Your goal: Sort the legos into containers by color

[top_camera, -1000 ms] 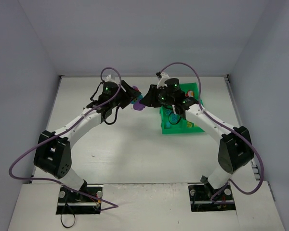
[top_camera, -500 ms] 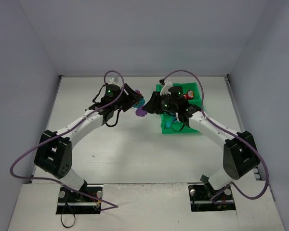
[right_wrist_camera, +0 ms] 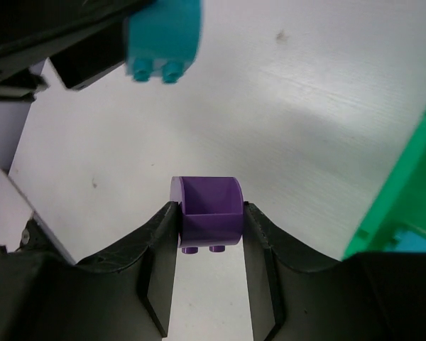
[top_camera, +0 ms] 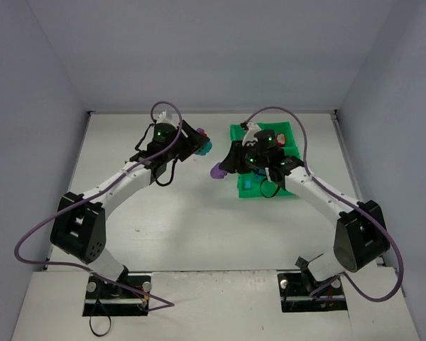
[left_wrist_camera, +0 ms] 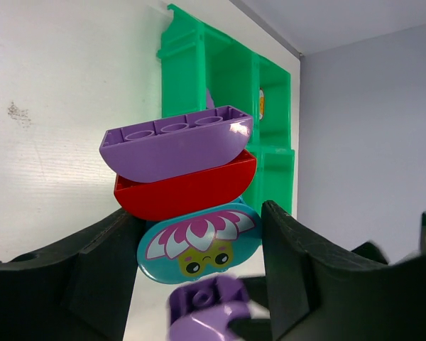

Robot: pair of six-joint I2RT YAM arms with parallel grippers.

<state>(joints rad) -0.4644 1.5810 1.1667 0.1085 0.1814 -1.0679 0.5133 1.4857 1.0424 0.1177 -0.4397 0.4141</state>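
Observation:
My left gripper is shut on a teal lego with a flower face, at the bottom of a stack. A red lego and a purple lego sit on top of it. My right gripper is shut on a single dark purple lego, held in the air just left of the containers, a green tray. That purple lego shows blurred under the stack. The teal lego hangs beyond my right fingers.
In the tray lie a red lego at the back and a teal one at the front left. The right arm's links cover much of the tray. Grey walls close the white table on three sides.
My right gripper has drawn away from the left one, to the right and nearer, with the dark purple lego in it. The left gripper has kept its stack and barely moved.

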